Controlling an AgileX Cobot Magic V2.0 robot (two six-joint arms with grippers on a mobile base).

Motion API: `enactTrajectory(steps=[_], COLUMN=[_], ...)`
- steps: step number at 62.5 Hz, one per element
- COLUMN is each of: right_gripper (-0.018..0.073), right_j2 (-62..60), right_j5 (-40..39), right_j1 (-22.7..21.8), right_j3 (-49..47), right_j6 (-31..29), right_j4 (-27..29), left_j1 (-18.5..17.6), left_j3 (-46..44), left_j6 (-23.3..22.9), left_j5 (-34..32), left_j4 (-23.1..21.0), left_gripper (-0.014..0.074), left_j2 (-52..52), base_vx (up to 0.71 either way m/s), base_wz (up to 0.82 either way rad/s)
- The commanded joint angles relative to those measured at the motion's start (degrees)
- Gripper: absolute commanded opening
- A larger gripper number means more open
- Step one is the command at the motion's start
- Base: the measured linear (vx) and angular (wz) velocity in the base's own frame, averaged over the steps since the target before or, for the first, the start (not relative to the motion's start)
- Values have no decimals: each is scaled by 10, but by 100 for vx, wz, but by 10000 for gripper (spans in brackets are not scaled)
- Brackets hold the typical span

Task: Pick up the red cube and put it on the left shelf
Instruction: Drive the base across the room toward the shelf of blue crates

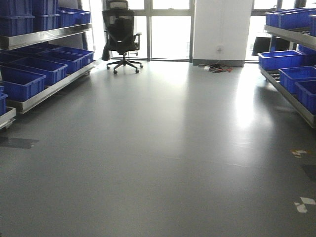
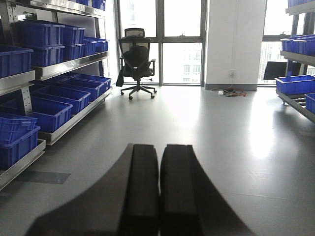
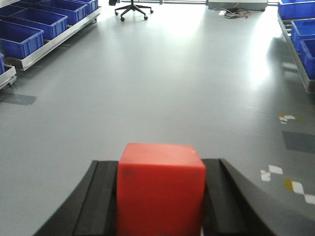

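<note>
**Q:** Right wrist view: where does the red cube [image 3: 161, 191] sit?

**A:** Between the two black fingers [image 3: 101, 196] of the right gripper [image 3: 160, 169]. The jaws are clenched on its left and right faces. Its top and front faces show, and it is carried above the grey floor [image 3: 162, 83]. White and yellow floor marks [image 3: 275, 172] lie to its right.

**Q:** And the left gripper [image 2: 159, 147], in the left wrist view?

**A:** Clenched, pad against pad, with only a thin dark seam dividing the two fingers. It points down the aisle toward a black office chair [image 2: 136, 61] standing before the windows [image 2: 182, 42].

**Q:** Front-facing view: what bounds the aisle?

**A:** On the left is the left shelf [image 1: 47, 35], a metal rack with two tiers in view, each carrying rows of blue bins [image 1: 22, 81]. On the right is a second rack [image 1: 291, 35], likewise loaded with blue bins. Between them runs glossy floor with window glare. A white pillar [image 1: 222, 29] stands right of the chair, with cables [image 1: 217, 67] at its foot.

**Q:** How does the cube lie relative to the left shelf?

**A:** Well apart. In the right wrist view the rack's lower tier appears at the upper left edge, across open floor from the cube.
</note>
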Motion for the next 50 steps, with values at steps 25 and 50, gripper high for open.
enactTrajectory(steps=[25,50], right_gripper=[107,107], right_j2=[8,8], right_j5=[-46,-45], right_j1=[-2,-2], right_j3=[-13,-13], right_j6=[-1,-1], right_j4=[-21,-21], left_j1=[-4,-4], left_j3=[14,14], left_j6=[-2,-2], left_j5=[-48,-48], left_j4=[-3,-3], left_gripper=[90,90], left_j2=[-8,-8], base_vx=[63,66], base_wz=[27,37])
